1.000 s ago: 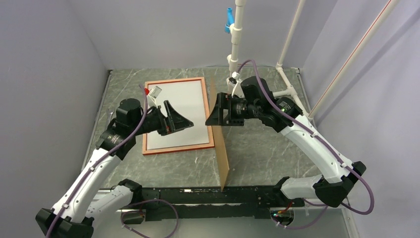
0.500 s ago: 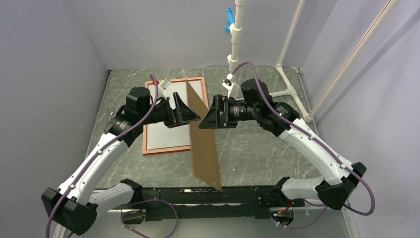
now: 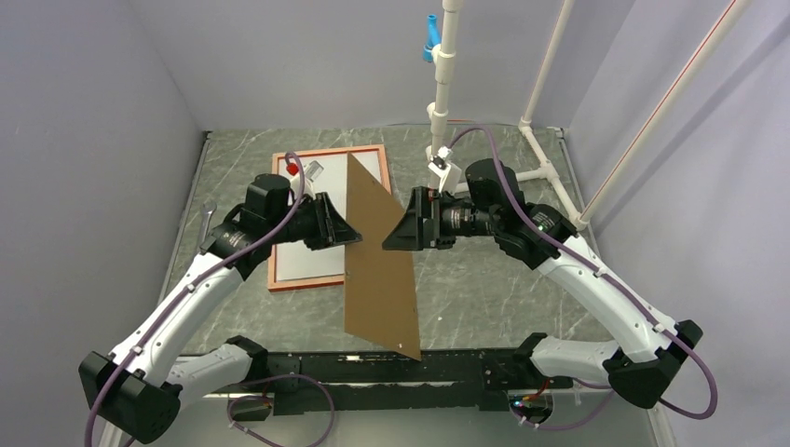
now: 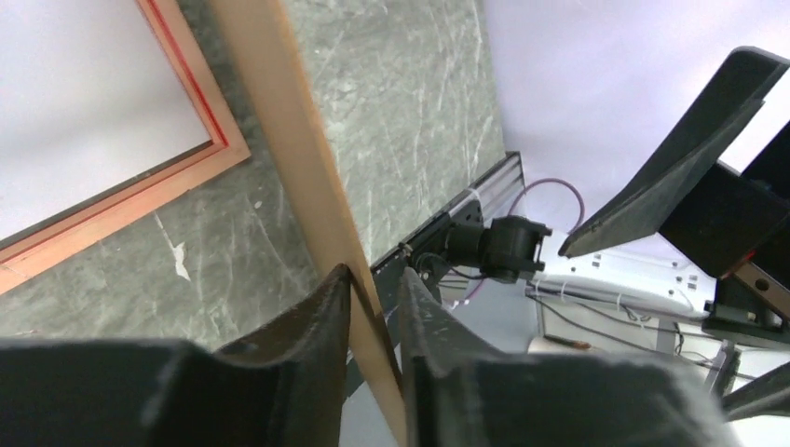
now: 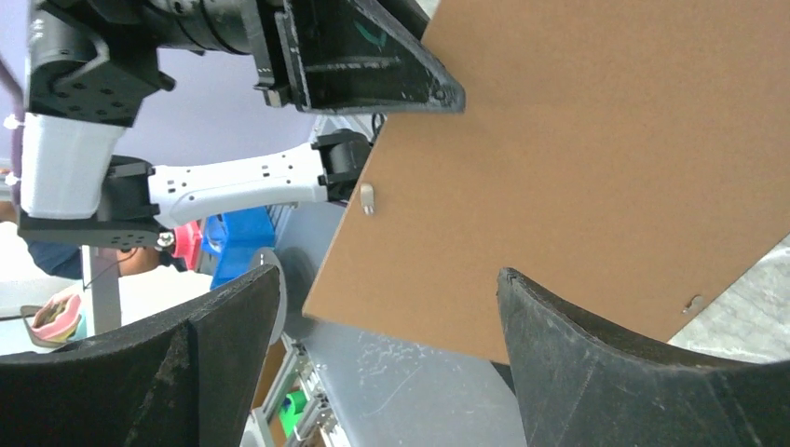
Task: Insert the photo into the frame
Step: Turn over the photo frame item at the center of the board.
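"What did the left pincer [image 4: 375,279] have?"

"A thin, stiff brown board [image 3: 377,261], matte like pressed card. It was nipped by one edge between the two black fingers and stood on edge, tilted. A small metal tab [image 5: 367,197] sat near its rim."

"And the right pincer [image 5: 388,279]?"

"It was spread wide with nothing in it, and its blunt wedge fingers faced the board's flat side from just beside it."

"Where was the frame [image 3: 326,151]?"

"Lying flat on the grey-green marbled table [image 3: 484,289], below the left pincer and reaching past it to its outer side. It was a slim orange-brown rectangle with a red line inside the lip. A smooth white sheet [image 3: 307,261] filled it. No print showed, so I could not tell whether that was the photo."
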`<state>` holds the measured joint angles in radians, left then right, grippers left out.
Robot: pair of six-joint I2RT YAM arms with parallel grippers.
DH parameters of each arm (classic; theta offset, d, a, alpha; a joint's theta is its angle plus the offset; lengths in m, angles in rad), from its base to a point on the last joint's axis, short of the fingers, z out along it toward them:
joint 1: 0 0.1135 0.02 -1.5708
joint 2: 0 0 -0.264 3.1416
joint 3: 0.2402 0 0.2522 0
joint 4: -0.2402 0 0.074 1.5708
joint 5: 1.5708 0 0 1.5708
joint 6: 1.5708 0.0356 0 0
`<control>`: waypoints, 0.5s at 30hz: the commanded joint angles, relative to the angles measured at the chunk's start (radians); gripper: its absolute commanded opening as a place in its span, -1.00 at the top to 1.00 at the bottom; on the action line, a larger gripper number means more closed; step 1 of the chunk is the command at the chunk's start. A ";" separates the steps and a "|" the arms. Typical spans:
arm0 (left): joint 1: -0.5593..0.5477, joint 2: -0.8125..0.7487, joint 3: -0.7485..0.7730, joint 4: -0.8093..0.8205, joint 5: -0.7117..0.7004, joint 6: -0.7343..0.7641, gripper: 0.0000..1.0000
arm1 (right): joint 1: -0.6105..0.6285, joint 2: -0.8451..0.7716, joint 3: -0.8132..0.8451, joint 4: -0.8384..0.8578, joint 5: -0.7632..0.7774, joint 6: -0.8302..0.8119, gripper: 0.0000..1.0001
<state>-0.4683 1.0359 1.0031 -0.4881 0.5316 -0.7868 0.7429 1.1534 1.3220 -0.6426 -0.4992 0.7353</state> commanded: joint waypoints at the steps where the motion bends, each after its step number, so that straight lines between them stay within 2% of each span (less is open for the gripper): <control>1: -0.006 -0.021 -0.005 -0.009 -0.043 0.029 0.63 | 0.002 -0.033 -0.036 0.014 0.035 -0.002 -0.77; 3: -0.006 -0.018 -0.005 -0.023 -0.054 0.036 0.85 | 0.003 -0.048 -0.057 0.005 0.054 -0.002 -0.79; 6: -0.006 -0.022 -0.013 -0.030 -0.068 0.034 1.00 | 0.001 -0.075 -0.093 -0.003 0.088 0.001 -0.86; 15: -0.005 -0.074 -0.043 -0.034 -0.109 0.027 1.00 | -0.028 -0.158 -0.209 -0.055 0.179 -0.009 -0.98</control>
<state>-0.4740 1.0161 0.9470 -0.5690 0.4294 -0.7559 0.7315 1.0359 1.1564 -0.6701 -0.3744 0.7361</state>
